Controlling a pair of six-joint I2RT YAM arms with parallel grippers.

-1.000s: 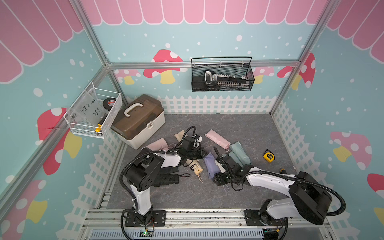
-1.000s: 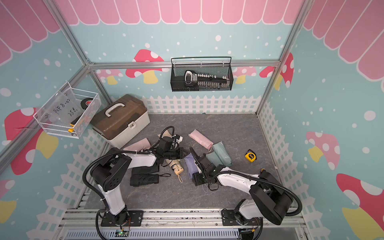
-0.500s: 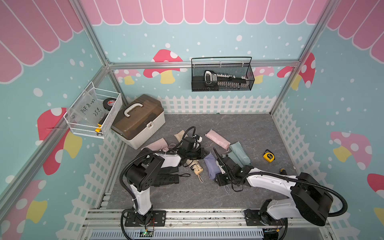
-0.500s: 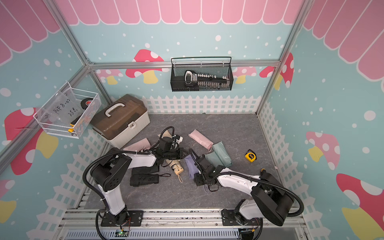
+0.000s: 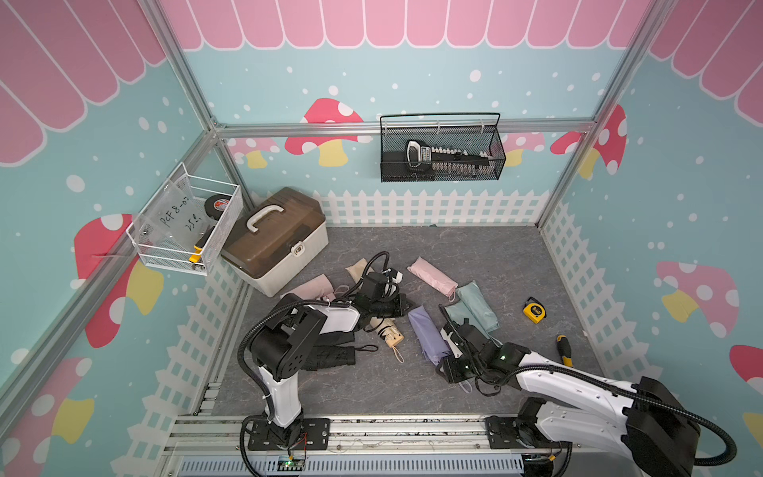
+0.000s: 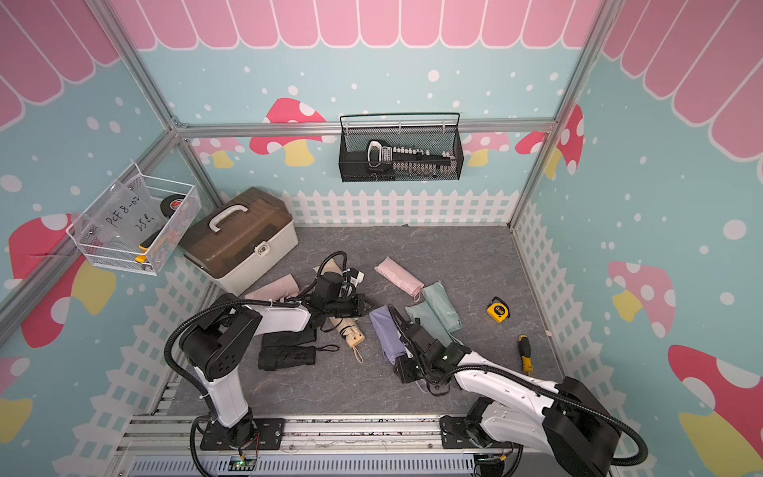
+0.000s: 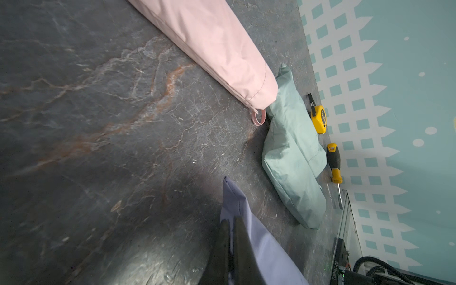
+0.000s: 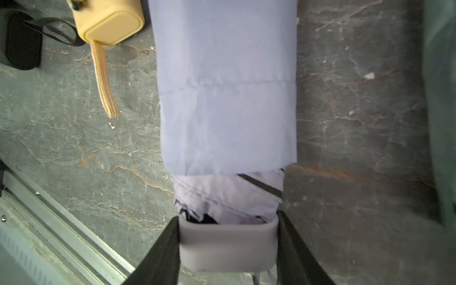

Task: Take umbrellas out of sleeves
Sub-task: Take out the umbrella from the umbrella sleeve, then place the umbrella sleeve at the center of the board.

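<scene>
Lilac umbrella (image 8: 229,195) is mostly sheathed in lilac sleeve (image 8: 227,98), right of centre. Its near-end handle is clamped by half-closed right gripper (image 8: 228,222). Sleeve's far tip is pinched by fully closed left gripper (image 7: 230,223).

The left arm (image 5: 285,351) rises from its base at 7 o'clock on the floor and folds at the elbow. Its white forearm runs toward 2 o'clock. The wrist sits low, with the left gripper (image 5: 402,306) aimed at 3 o'clock. Its fingers (image 7: 243,246) are pressed together on an end of the lilac sleeve (image 7: 266,251). The right arm (image 5: 578,384) stretches low from 5 o'clock toward 10 o'clock. The right gripper (image 8: 228,217) points to 9 o'clock, its jaws part-spread and clamped on the handle of the lilac umbrella (image 8: 229,195).
</scene>
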